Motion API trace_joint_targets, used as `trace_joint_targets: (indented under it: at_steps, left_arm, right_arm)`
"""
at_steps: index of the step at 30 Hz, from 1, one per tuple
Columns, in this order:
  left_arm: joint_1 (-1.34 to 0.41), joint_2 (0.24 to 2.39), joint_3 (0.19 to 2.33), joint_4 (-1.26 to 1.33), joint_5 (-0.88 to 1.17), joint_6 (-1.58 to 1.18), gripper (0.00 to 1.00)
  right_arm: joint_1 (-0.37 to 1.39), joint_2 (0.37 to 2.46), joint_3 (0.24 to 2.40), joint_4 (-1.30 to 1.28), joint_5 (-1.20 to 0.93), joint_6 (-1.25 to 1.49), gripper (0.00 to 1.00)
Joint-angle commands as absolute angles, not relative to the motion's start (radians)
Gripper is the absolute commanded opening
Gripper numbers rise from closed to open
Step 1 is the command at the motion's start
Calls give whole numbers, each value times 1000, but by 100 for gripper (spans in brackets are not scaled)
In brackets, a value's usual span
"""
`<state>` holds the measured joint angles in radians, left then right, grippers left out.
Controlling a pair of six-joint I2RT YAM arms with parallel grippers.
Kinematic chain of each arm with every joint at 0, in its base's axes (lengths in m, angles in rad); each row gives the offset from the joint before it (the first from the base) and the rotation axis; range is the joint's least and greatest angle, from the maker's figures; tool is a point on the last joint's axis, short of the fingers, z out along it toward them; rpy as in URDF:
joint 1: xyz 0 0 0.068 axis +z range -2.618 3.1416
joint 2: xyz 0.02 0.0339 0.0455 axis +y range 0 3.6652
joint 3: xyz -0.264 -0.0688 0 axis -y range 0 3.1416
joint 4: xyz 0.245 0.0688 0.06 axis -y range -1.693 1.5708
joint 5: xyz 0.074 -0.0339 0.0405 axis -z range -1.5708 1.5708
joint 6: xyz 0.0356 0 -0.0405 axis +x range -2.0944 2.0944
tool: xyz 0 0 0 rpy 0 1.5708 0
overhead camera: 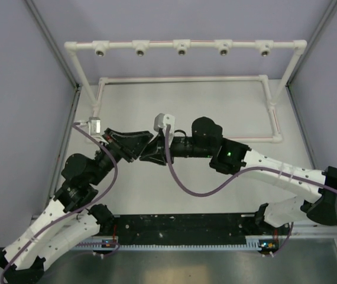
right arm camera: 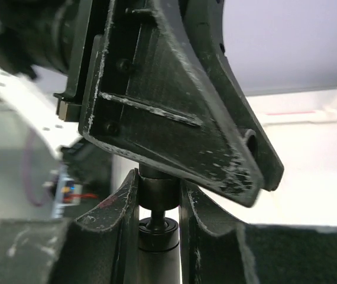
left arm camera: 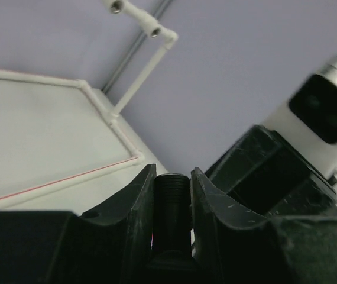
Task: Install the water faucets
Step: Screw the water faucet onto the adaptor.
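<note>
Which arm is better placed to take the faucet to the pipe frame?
Left. Its claw is shut on the faucet, and the frame shows ahead in its wrist view. The right claw is shut on the faucet too.

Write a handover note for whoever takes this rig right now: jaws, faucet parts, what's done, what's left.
Left gripper: jaws shut on a black threaded faucet piece.
Right gripper: jaws shut around a dark cylindrical faucet part just below the left gripper; whether it is the same piece or a second one joined to it, I cannot tell.
Both arms meet mid-table, away from the white pipe frame.
Done: parts are off the table and in the jaws.
Left: no faucet shows in the sockets; carry over and install.
</note>
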<state>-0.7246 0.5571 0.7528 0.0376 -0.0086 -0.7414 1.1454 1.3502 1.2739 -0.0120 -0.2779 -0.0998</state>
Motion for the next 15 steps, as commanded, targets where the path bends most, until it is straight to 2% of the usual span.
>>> trace_joint_targets:
  at_steps: [1,6,9,11,13,14,15]
  left_arm:
    - [-733,543,733,474,305,-775,0]
    - [-732,592,727,652,480,-827,0]
    - [-733,615,724,748,564,-860,0]
    - [-732,627,727,788,607,-877,0]
    - [-732,623,730,785,603,-876,0]
    - [-732,618,733,732,580,-856,0]
    - [-732,608,742,665,549,-832,0]
  right_arm:
    - [1059,1293,1236,274,-728,200,0]
    - [977,1334,1204,579,-971,518,0]
    - [962,1361,1189,730,-1041,659,0]
    - [951,1362,1190,738,-1040,675,0]
    - [942,1344,1198,688,-1010,626,26]
    - [940,1326,1204,625,-981,567,36]
    - [942,1301,1215,536,-947,484,40]
